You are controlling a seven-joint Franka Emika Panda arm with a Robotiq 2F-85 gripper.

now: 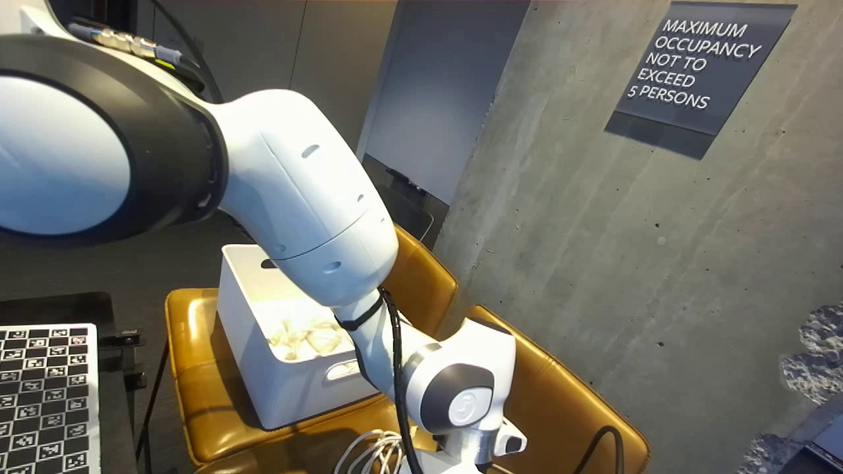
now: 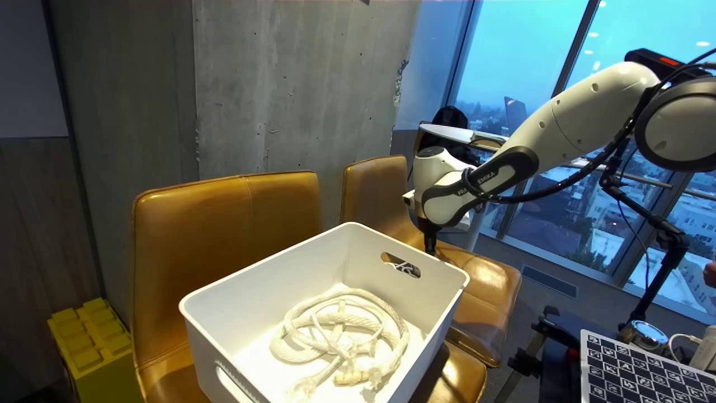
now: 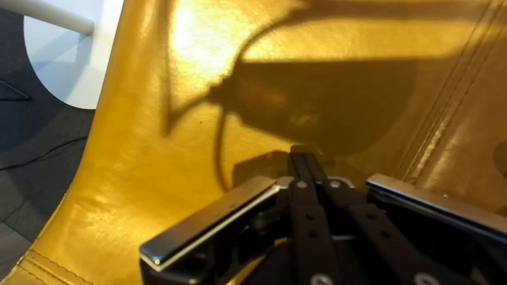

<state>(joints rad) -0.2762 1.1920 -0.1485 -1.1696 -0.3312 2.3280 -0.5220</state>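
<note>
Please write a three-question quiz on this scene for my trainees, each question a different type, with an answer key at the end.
1. True or false: the gripper is shut over a tan chair seat, with nothing seen between its fingertips.

2. Multiple choice: where does the pale coiled rope lie?
A: on the floor
B: inside the white bin
C: on the checkered board

3. Fill in the blank: the wall sign says that maximum occupancy is not to exceed ___ persons.

Key: 1, true. 2, B. 3, 5.
</note>
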